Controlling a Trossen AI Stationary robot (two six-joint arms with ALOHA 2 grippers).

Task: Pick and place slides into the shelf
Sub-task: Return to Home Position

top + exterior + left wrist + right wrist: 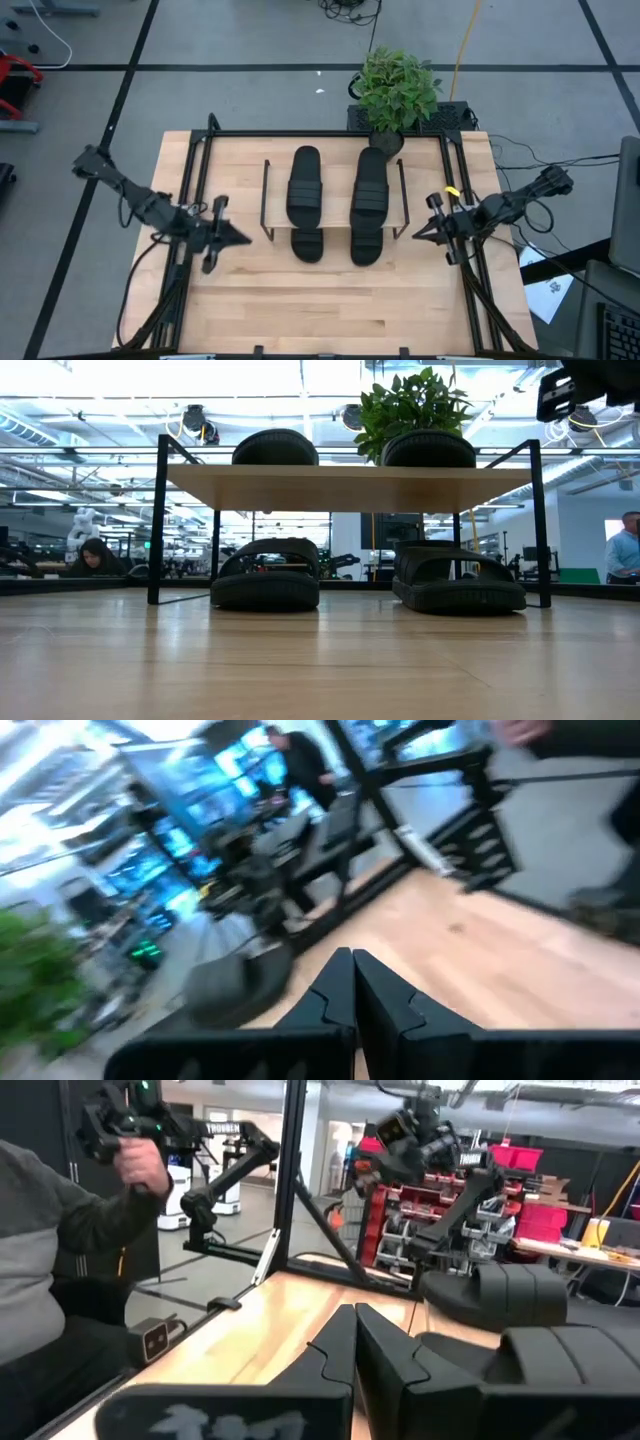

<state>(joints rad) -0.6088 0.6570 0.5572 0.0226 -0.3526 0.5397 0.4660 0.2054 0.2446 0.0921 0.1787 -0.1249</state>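
The shelf (337, 200) stands mid-table, its light board (340, 488) on a black wire frame. Two black slides (305, 185) (370, 180) lie side by side on the board, soles down. Two more slides (265, 575) (455, 580) rest on the tabletop under the board, their near ends (307, 243) (367, 243) sticking out toward the near edge. My left gripper (235, 237) hovers shut to the left of the shelf, holding nothing. My right gripper (418, 232) hovers shut to its right, also holding nothing. Both point level toward the shelf.
A potted plant (395, 95) stands at the table's far edge behind the shelf. Black rails (190, 170) run along the table's left and right sides. A person (50, 1250) sits beyond the table. Bare wood (330, 310) lies between the shelf and the near edge.
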